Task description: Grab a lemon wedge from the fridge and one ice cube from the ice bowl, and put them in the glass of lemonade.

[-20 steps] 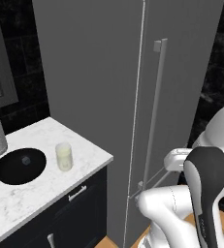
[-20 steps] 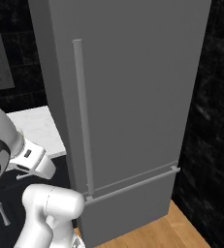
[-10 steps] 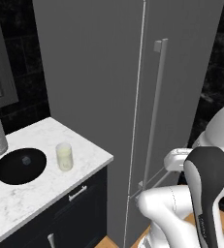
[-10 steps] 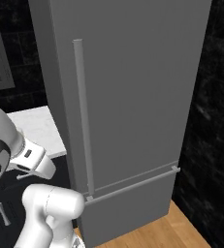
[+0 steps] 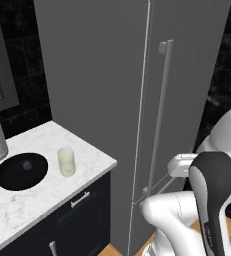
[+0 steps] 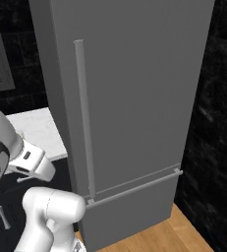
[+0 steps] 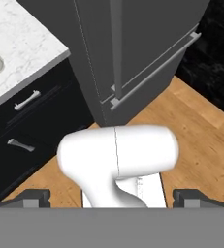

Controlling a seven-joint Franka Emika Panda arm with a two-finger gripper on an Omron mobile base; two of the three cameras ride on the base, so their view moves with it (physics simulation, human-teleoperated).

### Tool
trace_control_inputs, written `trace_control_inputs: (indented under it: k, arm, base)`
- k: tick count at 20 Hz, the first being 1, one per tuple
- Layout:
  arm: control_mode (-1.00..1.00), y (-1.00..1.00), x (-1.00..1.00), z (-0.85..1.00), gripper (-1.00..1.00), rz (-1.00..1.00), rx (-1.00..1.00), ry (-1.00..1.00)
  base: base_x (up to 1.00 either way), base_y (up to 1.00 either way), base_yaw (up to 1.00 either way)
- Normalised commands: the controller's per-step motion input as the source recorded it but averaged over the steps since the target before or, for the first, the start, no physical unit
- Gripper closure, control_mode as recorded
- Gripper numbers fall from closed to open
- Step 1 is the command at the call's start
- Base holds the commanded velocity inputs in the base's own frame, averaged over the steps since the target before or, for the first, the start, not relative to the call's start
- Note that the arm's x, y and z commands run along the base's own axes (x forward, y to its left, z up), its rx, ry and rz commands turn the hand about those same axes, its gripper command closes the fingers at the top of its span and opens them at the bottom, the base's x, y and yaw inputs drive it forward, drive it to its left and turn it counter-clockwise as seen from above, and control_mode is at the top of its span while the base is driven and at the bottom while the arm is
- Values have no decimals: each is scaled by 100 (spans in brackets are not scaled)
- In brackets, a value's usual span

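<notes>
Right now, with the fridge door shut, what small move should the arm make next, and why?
Probably raise the open end effector toward the long vertical handle of the fridge. The door is closed, so the lemon wedge cannot be reached yet, and the end effector is low, pointing at the floor, away from the handle. The ice bowl and the glass of lemonade wait on the counter.

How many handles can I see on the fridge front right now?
2. A long vertical bar handle runs down the upper door of the fridge; a horizontal bar handle spans the top of the lower drawer. Others may be hidden.
</notes>
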Motion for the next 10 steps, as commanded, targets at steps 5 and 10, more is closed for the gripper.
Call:
trace_control_inputs:
  k: [5,10]
  arm:
    - [-100,-26,0,11,-100,2,0,0]
    - [-100,-46,-6,29,-100,1,0,0]
  base:
    - [0,0,0]
    - [0,0,0]
